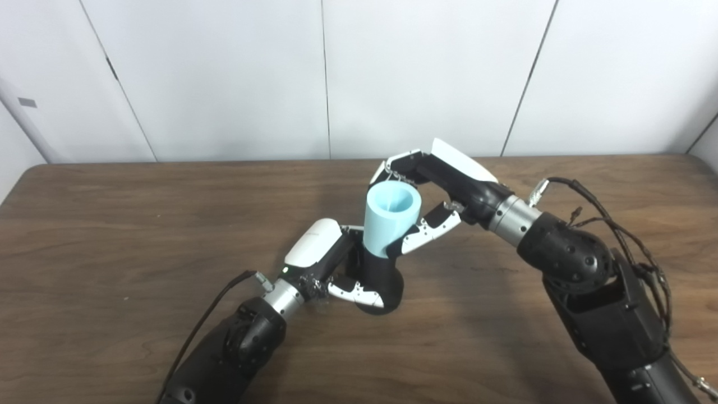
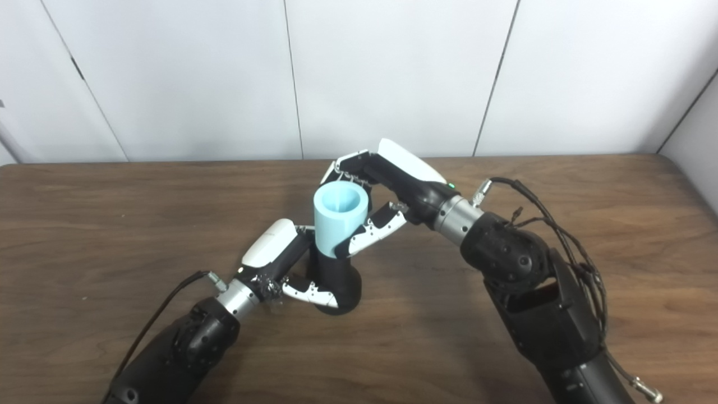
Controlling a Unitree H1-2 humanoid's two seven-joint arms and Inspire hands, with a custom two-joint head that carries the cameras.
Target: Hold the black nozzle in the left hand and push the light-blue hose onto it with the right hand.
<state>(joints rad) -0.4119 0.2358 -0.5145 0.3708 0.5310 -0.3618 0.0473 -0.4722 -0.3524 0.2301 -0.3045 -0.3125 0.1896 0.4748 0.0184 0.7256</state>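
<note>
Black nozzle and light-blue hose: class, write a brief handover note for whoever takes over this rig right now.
Left hand: shut on the black nozzle, which stands on the table.
Right hand: shut on the light-blue hose, upright, its open end facing up.
Done: the hose's lower end sits over the nozzle's top.
Left: how deep it sits cannot be seen; push down if needed, then release.

light-blue hose (image 1: 391, 219) upright at frame centre, open end up, seated over black nozzle (image 1: 384, 283) below.
</note>
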